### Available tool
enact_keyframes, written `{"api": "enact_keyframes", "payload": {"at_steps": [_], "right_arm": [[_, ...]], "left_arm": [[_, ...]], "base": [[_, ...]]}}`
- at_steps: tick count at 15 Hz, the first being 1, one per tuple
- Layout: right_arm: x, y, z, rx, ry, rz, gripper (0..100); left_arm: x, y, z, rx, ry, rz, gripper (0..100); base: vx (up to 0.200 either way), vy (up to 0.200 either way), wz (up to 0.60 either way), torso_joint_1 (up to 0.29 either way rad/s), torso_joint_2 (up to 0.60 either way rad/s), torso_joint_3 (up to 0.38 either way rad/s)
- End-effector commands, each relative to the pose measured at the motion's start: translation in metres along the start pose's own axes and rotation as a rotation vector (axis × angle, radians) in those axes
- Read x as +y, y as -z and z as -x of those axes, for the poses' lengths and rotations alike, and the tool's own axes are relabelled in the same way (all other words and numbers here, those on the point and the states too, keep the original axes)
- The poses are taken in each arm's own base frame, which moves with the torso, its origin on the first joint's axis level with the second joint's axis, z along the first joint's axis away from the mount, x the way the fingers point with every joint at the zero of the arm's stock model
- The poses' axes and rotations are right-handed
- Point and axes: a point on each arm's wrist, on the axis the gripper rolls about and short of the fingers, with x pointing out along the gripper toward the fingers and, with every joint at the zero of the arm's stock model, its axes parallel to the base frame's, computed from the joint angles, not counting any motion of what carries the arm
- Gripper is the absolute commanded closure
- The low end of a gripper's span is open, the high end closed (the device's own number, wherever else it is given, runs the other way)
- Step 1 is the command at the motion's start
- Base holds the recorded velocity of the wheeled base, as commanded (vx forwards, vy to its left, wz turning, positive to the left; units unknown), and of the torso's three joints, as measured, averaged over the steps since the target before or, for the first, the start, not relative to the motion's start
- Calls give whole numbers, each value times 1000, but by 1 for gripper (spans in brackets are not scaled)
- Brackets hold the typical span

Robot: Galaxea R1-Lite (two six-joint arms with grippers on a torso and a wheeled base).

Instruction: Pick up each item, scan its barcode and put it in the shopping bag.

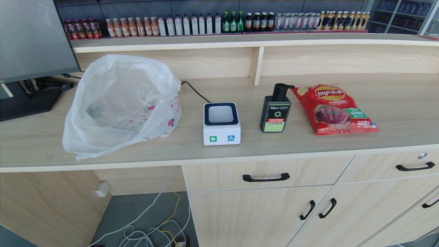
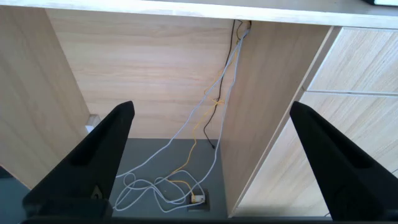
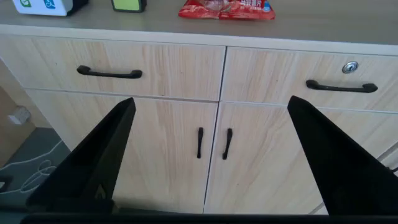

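The bag [image 1: 120, 103] lies open at the left of the worktop [image 1: 394, 103]. The scanner [image 1: 221, 123] stands in the middle with its window up, and the bottle [image 1: 275, 109] and chips [image 1: 334, 109] wait just right of it, so I judge each item can pass over the scanner on its way to the bag. The left pincer [image 2: 211, 109] and right pincer [image 3: 211, 102] are both wide open and empty, before the cabinet [image 3: 161, 74], a little above worktop height and nearer than the items.
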Motion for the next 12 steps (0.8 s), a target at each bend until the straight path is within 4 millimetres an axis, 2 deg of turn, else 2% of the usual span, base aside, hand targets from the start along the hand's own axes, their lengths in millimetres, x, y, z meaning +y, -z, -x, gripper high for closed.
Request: {"api": "enact_keyframes", "payload": {"at_steps": [1,3,4,6,9,12], "right_arm": [[-3,-16,-23,116,-51,1,0],[-4,-29,-36,151,-66,-3,0],[-3,-36,-42,158,-143,-6,0],[0,-39,-62,241,-213,1,0],[1,-50,-106,353,-222,13,0],[2,-73,-163,271,-231,133,0]], "left_arm": [[0,0,0,0,0,1,0],[0,0,0,0,0,1,0],[0,0,0,0,0,1,0],[0,0,0,0,0,1,0],[0,0,0,0,0,1,0],[0,0,0,0,0,1,0]], "base": [[0,0,0,0,0,0],[0,0,0,0,0,0],[0,0,0,0,0,0],[0,0,0,0,0,0],[0,0,0,0,0,0],[0,0,0,0,0,0]]}}
